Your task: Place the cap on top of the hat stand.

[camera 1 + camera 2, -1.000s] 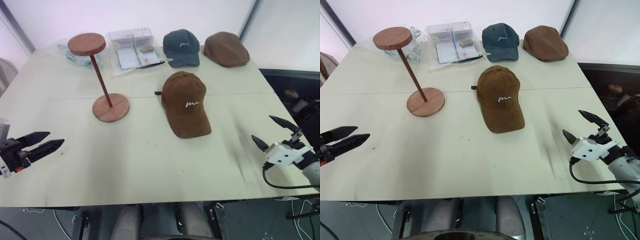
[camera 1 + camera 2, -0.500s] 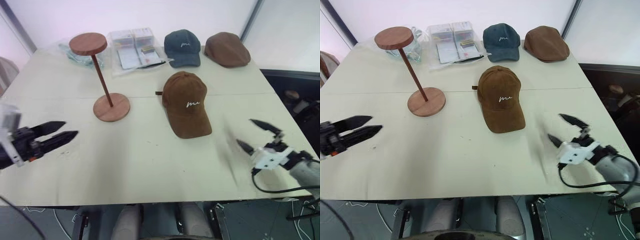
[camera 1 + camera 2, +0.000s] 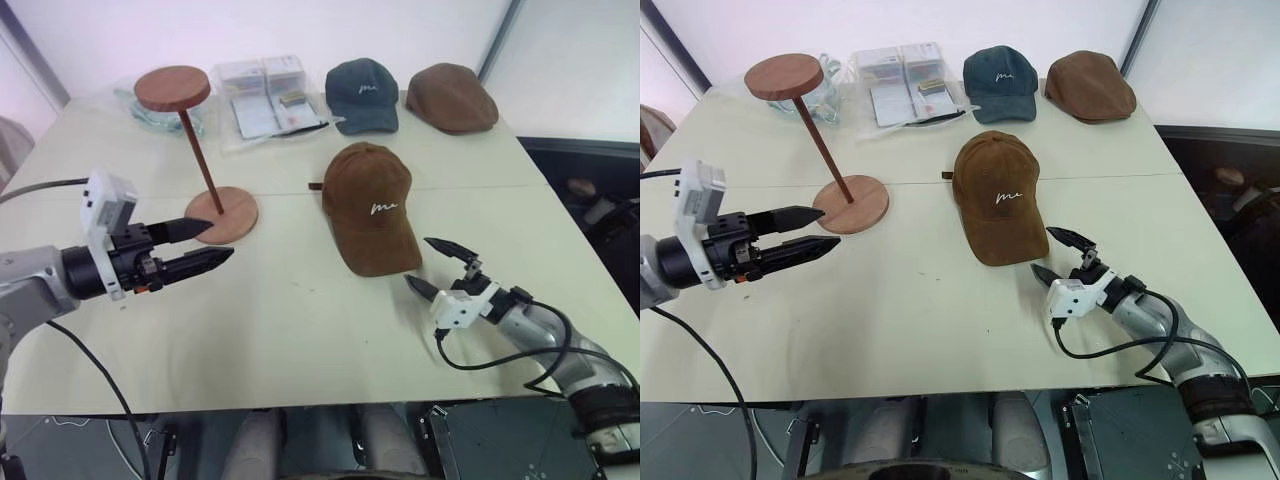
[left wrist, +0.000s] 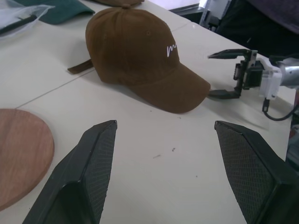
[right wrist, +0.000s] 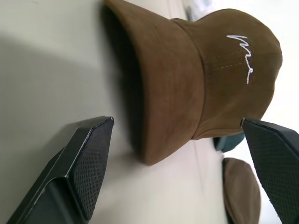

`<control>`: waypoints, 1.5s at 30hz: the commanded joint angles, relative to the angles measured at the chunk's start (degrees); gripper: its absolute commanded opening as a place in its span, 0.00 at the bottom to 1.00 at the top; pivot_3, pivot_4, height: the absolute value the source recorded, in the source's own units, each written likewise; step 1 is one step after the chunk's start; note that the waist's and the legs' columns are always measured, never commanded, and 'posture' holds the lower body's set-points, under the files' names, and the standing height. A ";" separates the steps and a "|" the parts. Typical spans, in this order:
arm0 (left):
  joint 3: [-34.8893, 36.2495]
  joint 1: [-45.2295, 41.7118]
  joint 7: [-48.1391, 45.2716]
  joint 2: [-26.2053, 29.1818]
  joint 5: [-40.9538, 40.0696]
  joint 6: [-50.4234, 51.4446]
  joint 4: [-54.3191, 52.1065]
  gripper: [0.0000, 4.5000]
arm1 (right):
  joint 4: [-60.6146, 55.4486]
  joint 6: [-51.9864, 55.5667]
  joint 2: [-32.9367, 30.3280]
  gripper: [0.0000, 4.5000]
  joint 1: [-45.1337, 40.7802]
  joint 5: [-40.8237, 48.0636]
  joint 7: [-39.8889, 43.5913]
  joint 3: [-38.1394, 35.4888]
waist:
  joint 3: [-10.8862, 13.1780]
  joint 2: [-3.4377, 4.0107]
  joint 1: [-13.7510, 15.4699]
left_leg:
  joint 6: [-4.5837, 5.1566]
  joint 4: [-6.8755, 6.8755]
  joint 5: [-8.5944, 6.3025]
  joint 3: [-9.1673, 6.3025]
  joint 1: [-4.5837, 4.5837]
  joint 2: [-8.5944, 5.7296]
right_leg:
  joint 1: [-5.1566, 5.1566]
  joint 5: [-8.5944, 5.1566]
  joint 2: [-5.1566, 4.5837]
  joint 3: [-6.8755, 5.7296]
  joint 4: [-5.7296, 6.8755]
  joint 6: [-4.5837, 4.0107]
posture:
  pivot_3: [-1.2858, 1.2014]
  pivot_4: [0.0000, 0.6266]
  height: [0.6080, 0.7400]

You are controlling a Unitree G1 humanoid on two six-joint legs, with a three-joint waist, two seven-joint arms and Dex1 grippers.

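The brown cap [image 3: 372,205] with white script lies mid-table, brim toward me. Left of it stands the reddish-brown hat stand [image 3: 203,160], its round base [image 3: 222,215] on the table and its disc top [image 3: 172,88] bare. My left gripper [image 3: 222,238] hovers open just in front of the stand's base, pointing right toward the cap [image 4: 140,56]. Open too, my right gripper [image 3: 418,261] sits low beside the brim's right front corner, apart from it, with the brim [image 5: 163,116] ahead of its fingers. Nothing is held.
At the back of the table [image 3: 300,330] lie a dark teal cap [image 3: 363,92], a plain brown flat cap [image 3: 452,97] and clear plastic packets [image 3: 268,97]. A clear bag [image 3: 150,112] sits behind the stand. A seam crosses the table behind the cap.
Both grippers have swung inward from the table's sides: the left one rightward up to the stand's base, the right one leftward and lower, up to the cap's brim. Both stay open.
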 commanded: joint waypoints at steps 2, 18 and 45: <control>1.79 -0.38 1.12 0.26 -1.19 -0.64 -0.98 0.78 | 8.90 -0.24 -0.44 0.99 -4.34 -5.89 -6.50 3.25 | -0.03 -0.05 -0.06 | 0.00 0.01 0.00 0.00 0.14 0.00 | 0.14 0.00 0.00 0.00 0.00 0.00 | 0.52 0.24 1.00; 4.66 1.02 4.06 1.33 -4.28 0.17 -1.94 0.78 | 28.47 -3.26 -5.72 0.99 -19.79 -36.56 -46.02 28.65 | -0.76 -1.27 -0.08 | -0.01 0.08 -0.01 -0.09 0.95 -0.05 | 1.07 0.02 -0.07 0.02 -0.21 -0.08 | 0.52 0.24 1.00; 9.15 5.07 7.43 2.82 -6.86 0.53 -3.04 0.78 | 30.31 -3.07 1.30 0.01 -29.82 -9.23 -41.81 20.84 | -0.22 -0.81 -1.49 | 0.02 -0.06 0.00 -0.44 0.78 -0.18 | 1.26 0.02 0.03 0.01 -0.74 -0.04 | 0.52 0.24 1.00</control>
